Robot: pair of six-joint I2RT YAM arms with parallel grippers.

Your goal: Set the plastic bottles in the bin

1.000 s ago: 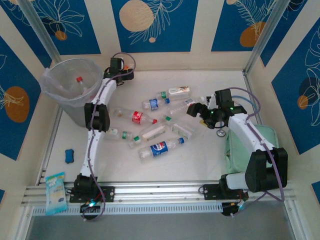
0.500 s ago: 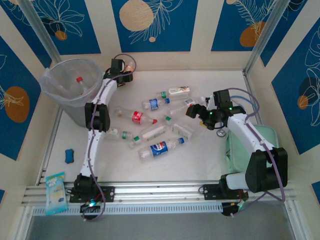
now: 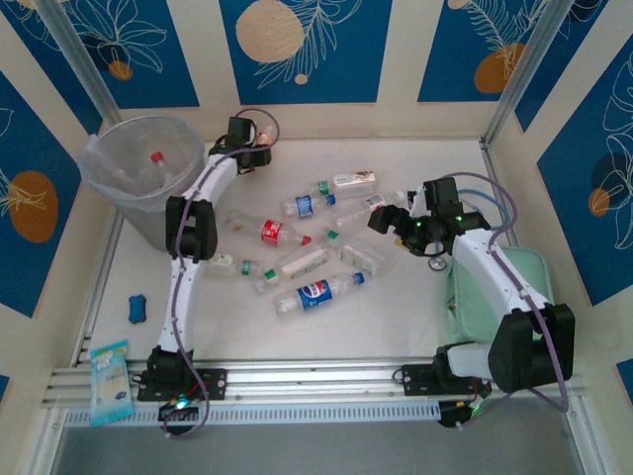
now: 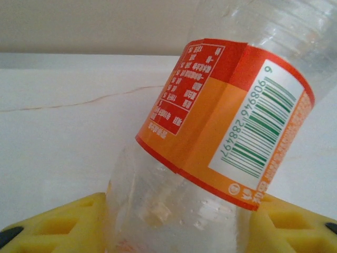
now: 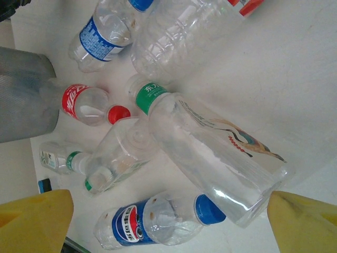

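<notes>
Top external view shows the left arm stretched far forward from its base. Its elbow is beside the bin and its forearm bends toward the back wall. The left gripper is just to the right of the bin's rim, outside it, and it is clamped on an orange-label bottle. In the left wrist view this bottle leans to one side between the two yellow fingers, and both pads press on its clear body.

The right arm reaches from its base toward the middle of the table, well apart from the bin. The right gripper has its jaws wide apart and holds nothing. In the right wrist view its yellow fingers stand on each side of a clear bottle with a green cap, not touching it.

Inside the bin lies one bottle with a red cap. The other bottles lie scattered on the table between the bin and the right gripper. Among them a red-label bottle is the nearest to the bin, and a blue-label bottle lies further toward the arm bases. A green case lies on the side of the table opposite to the bin, under the right arm.
</notes>
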